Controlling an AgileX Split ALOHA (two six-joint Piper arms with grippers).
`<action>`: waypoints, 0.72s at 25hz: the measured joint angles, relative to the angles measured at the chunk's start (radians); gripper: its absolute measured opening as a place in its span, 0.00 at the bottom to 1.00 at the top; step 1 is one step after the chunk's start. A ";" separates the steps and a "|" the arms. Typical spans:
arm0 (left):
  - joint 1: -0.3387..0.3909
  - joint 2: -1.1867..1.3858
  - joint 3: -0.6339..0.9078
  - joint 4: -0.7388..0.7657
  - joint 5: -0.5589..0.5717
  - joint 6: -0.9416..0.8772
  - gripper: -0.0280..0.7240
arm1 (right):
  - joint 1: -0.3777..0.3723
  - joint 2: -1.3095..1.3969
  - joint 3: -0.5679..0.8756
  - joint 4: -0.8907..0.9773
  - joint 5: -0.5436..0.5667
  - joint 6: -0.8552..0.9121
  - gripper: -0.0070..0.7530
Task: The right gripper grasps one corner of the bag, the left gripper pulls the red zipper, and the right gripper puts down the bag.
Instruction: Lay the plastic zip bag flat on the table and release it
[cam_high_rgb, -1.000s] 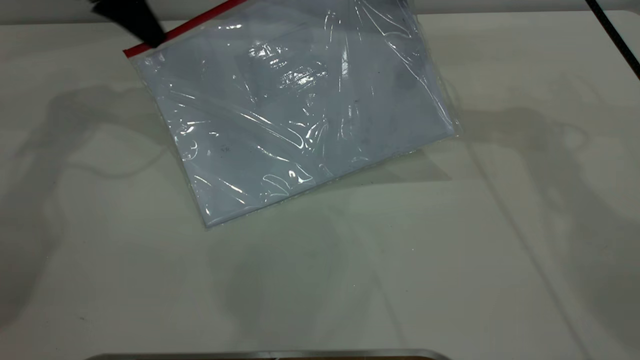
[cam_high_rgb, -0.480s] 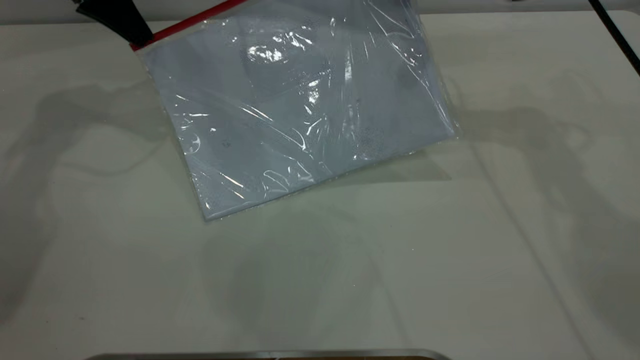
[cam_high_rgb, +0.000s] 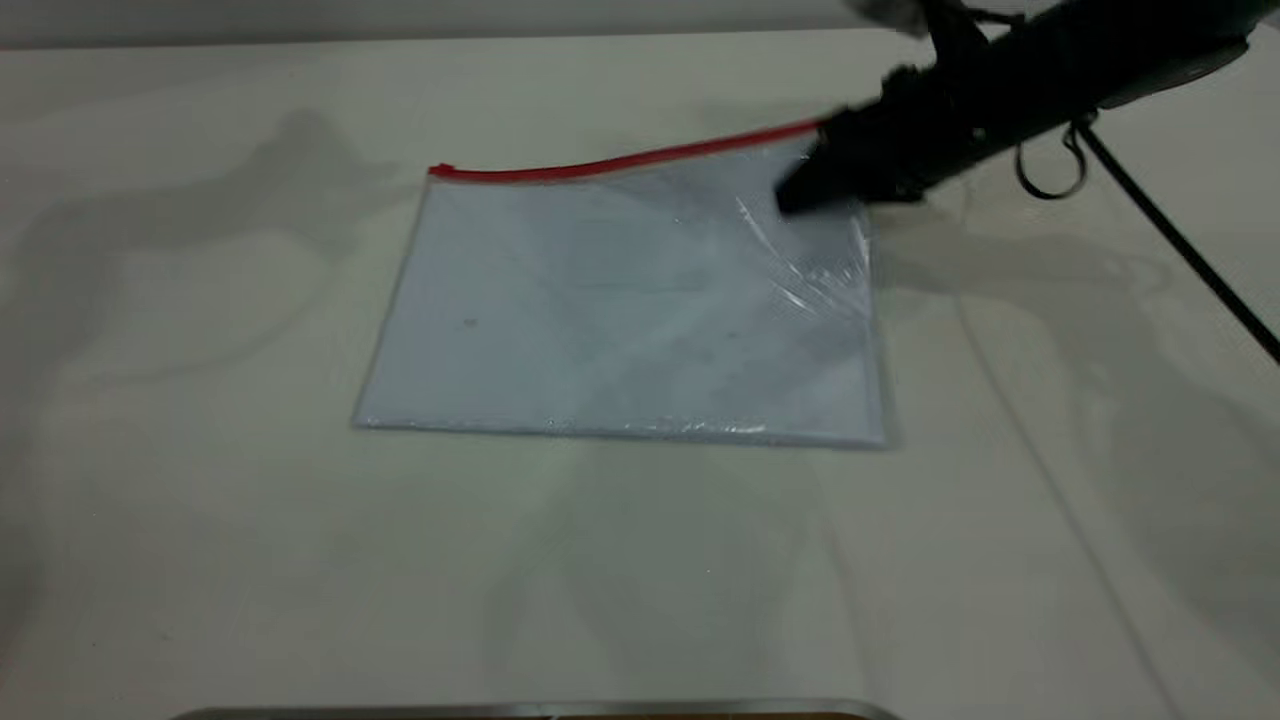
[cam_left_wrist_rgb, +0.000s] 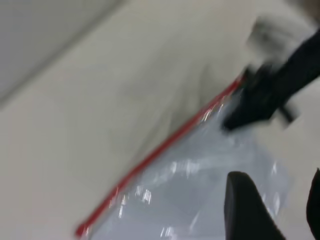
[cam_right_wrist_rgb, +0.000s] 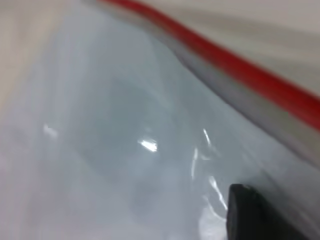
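One corner of the bag (cam_high_rgb: 850, 170), at two o'clock on the table (cam_high_rgb: 200, 550), sat under your right gripper (cam_high_rgb: 800, 195); grip unreadable. If it clung, retreating would've dragged the bag (cam_high_rgb: 620, 310) askew.

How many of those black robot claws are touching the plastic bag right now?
1. The right tool sits at the bag's far right corner by the red zipper. The left tool hangs above the bag, apparently clear of it.
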 joint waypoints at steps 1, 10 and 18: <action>0.000 -0.028 0.000 -0.023 0.000 0.001 0.53 | -0.002 -0.003 0.000 -0.072 -0.031 0.042 0.47; 0.000 -0.259 0.000 -0.046 0.001 -0.058 0.53 | -0.037 -0.188 0.000 -0.877 -0.023 0.903 0.48; 0.000 -0.493 0.000 0.136 0.001 -0.342 0.53 | -0.034 -0.573 0.000 -0.979 0.545 1.086 0.48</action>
